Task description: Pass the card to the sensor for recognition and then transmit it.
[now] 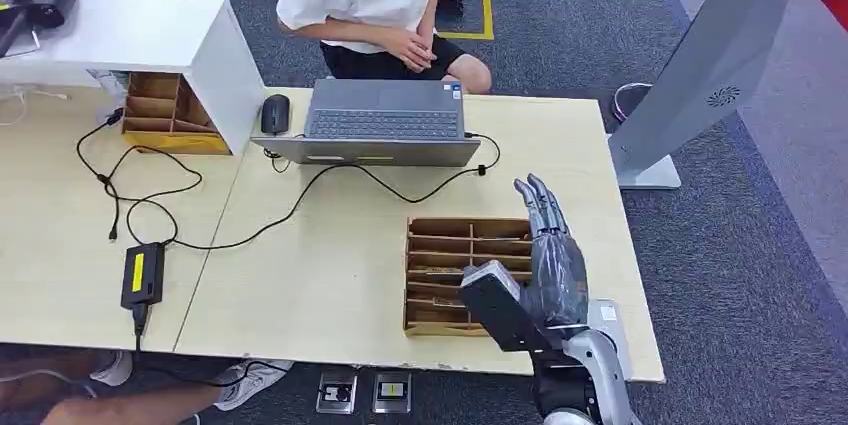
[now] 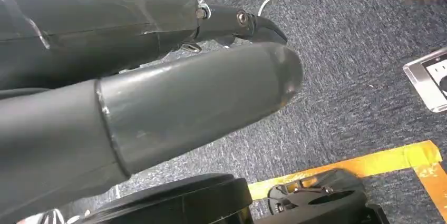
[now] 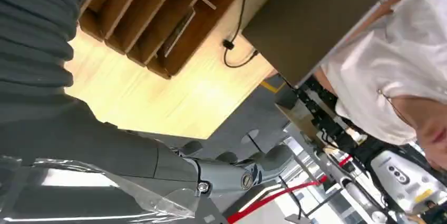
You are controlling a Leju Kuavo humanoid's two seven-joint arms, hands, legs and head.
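In the lower right of the head view, the right robot hand (image 1: 545, 265) hovers above the brown wooden slotted card tray (image 1: 440, 245), its dark fingers (image 1: 540, 207) stretched out straight and side by side, thumb apart, holding nothing and touching nothing. The tray sits on the pale wooden bench (image 1: 330, 275) at lower centre, in front of the grey open laptop (image 1: 385, 123) at upper centre. A thin flat card (image 3: 176, 34) seems to lie slanted in one slot of the tray in the right wrist view, at the upper left of that frame; which compartment it is cannot be told for sure. Such a card is likely light, stiff and smooth, so it may slip; the exposed upper edge looks the best place to pinch between thumb and finger. The left robot hand (image 2: 158, 97) hangs over dark carpet in the left wrist view; whether its fingers are spread or curled cannot be told
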